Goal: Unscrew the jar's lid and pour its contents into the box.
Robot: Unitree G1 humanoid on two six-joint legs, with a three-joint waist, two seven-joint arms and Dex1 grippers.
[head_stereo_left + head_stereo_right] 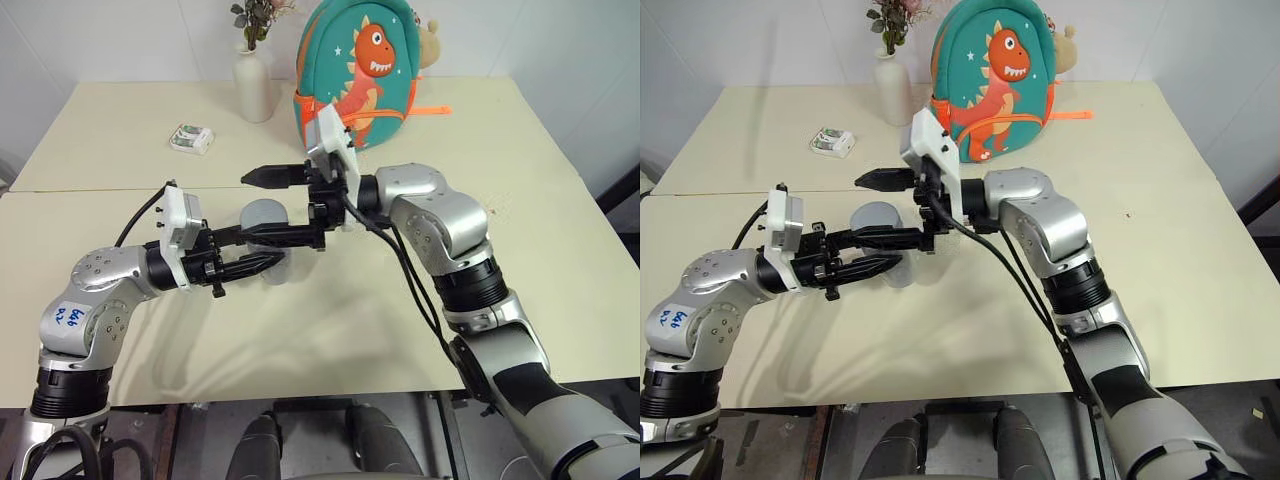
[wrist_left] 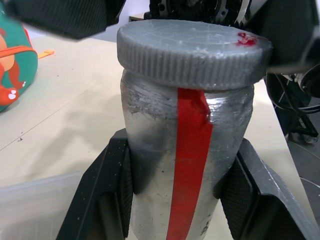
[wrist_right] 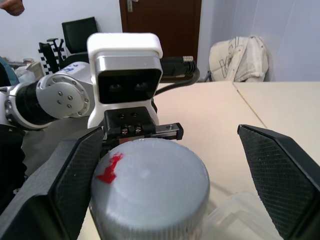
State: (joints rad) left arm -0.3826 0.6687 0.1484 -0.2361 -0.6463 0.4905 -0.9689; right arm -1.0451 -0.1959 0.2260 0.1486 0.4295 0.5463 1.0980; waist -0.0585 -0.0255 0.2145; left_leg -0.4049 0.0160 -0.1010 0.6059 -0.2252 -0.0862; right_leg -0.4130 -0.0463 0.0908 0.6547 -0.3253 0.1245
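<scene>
My left gripper [image 2: 180, 200] clamps the jar [image 2: 185, 165] above the table [image 1: 330, 330], lid [image 3: 150, 187] still on; my right gripper [image 3: 170, 165] stands wide, fingers either side of the lid, beside the box [image 2: 35, 210].

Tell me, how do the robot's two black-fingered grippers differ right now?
The left gripper is shut on the silvery-grey translucent jar, gripping its body from both sides. The right gripper is open, its fingers spread either side of the round grey lid without clamping it. Both have two black fingers and meet at the same jar.
</scene>
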